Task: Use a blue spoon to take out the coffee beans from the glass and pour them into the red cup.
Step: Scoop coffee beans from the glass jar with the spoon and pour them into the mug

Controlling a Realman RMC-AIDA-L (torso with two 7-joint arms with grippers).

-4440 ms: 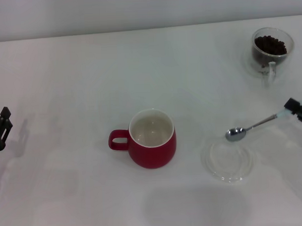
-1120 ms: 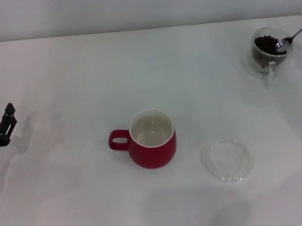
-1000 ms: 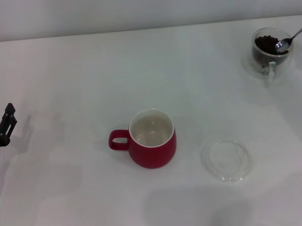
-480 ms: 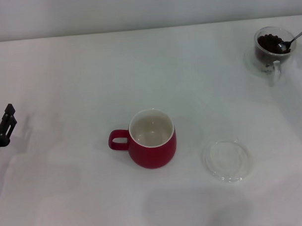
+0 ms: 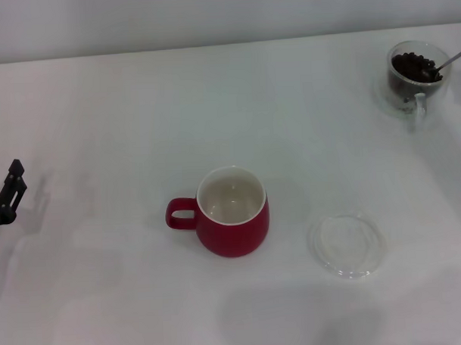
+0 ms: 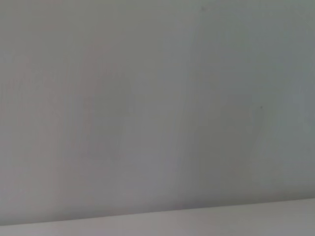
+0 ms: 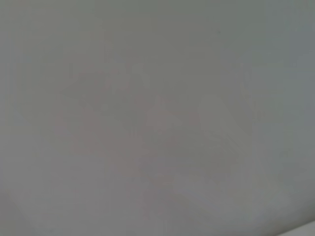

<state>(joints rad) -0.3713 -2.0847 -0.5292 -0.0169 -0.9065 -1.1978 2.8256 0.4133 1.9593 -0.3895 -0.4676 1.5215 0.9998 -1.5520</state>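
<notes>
Red cup (image 5: 234, 221): glazed ceramic look, glossy deep-red outside, smooth white inside.
Glass (image 5: 414, 77): clear, smooth, shiny.
Coffee beans (image 5: 413, 66): dark, slightly glossy.
Blue spoon (image 5: 450, 57): polished silver metal neck seen.
Flat dish (image 5: 347, 244): clear glass, glossy.
Table (image 5: 122, 116): white, matt, smooth.
Left gripper (image 5: 6, 199): black, matt.

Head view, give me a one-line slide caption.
Spoon dips into the glass of coffee beans; empty red cup waits mid-table.
</notes>
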